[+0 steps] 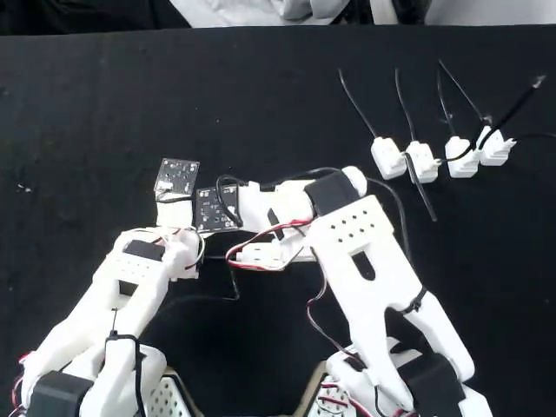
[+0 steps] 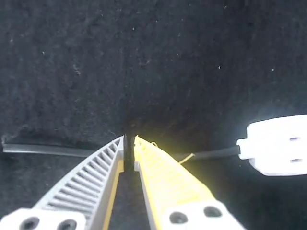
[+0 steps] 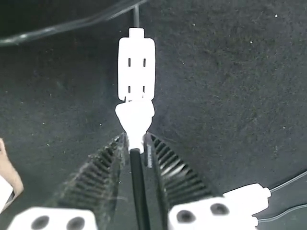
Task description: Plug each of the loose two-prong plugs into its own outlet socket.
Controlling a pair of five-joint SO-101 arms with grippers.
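Two arms bend in over the black table point(image 1: 87, 104) and meet near its middle. The left arm point(image 1: 130, 278) rises from the near left corner, with its wrist tipped down towards the cloth. The right arm point(image 1: 365, 243) climbs from the near right, folds at the elbow and lays its wrist across to the left until it is just beside the other wrist.

The right gripper point(image 3: 135, 139) is clamped on a white plug point(image 3: 135, 115), and the plug cord point(image 3: 138, 191) runs back between the fingers. The plug's nose touches the near end of a white outlet point(image 3: 136, 67) lying flat on the cloth. I cannot tell whether the prongs are in. Two pairs of slots on the outlet's top face are uncovered.

The left gripper point(image 2: 128, 140) points down at the cloth with its jaws drawn together and only a thin slit between them. The outlet cord point(image 2: 48, 150) passes under its fingers and runs on to the outlet off to one side.

Four more outlets point(image 1: 461, 157) sit in a row at the far right of the table, well apart from both arms, with thin black cords trailing away from them.
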